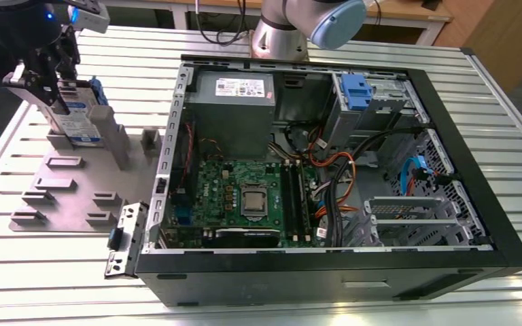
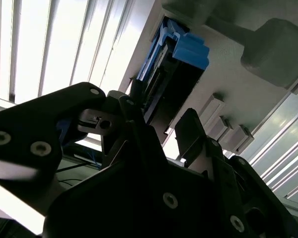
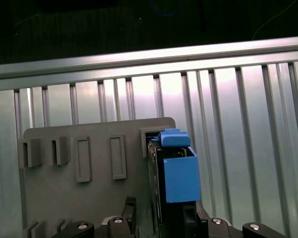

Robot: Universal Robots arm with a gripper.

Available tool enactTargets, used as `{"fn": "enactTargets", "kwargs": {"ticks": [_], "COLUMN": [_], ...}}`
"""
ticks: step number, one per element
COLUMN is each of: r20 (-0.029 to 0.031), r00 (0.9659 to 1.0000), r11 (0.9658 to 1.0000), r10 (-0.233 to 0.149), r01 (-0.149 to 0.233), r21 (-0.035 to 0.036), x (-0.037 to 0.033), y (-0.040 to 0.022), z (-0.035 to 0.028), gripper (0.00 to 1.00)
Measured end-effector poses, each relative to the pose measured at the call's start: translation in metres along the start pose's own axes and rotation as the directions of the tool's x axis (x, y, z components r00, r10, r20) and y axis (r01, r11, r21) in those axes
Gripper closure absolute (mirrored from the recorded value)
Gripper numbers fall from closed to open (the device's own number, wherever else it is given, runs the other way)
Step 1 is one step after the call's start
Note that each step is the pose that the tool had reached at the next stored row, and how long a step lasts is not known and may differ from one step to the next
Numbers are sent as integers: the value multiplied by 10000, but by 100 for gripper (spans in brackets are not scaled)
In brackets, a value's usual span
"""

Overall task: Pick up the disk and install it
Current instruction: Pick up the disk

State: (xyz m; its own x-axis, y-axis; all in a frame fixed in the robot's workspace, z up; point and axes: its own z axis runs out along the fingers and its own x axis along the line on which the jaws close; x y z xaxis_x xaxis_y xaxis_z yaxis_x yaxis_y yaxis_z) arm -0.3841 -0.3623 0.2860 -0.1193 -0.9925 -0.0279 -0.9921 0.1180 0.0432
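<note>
Disk [image 1: 81,123]: stood on edge in the grey stand [image 1: 71,193], long axis upright.
Gripper [image 1: 62,100]: placed directly over the disk's top edge.
Grip: cannot be determined.

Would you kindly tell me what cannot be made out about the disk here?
Exterior view: the black end effector covers part of the flat silver blue-railed disk.
First wrist view: the disk is edge-on, its label unseen.
Second wrist view: the end effector hides its near end.
</note>
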Motion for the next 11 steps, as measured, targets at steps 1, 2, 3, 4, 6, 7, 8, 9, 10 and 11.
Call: {"fn": "enactTargets", "kwargs": {"ticks": [1,2,3,4,6,7,8,9,10,11], "r20": [0,0,0,0,0,0,1,2,2,1], "r00": [10000,10000,10000,10000,10000,10000,10000,10000,10000,10000], "r11": [10000,10000,10000,10000,10000,10000,10000,10000,10000,10000], "r10": [0,0,0,-1,0,0,0,-1,0,0], "r01": [0,0,0,1,0,0,0,1,0,0], "r21": [0,0,0,0,0,0,1,5,4,2], "x": [0,0,0,0,0,0,0,0,0,0], "y": [0,0,0,0,0,0,0,-1,-1,-1], "z": [1,2,5,7,9,9,11,14,14,14], "gripper": [47,47,47,47,47,47,47,47,47,47]}}
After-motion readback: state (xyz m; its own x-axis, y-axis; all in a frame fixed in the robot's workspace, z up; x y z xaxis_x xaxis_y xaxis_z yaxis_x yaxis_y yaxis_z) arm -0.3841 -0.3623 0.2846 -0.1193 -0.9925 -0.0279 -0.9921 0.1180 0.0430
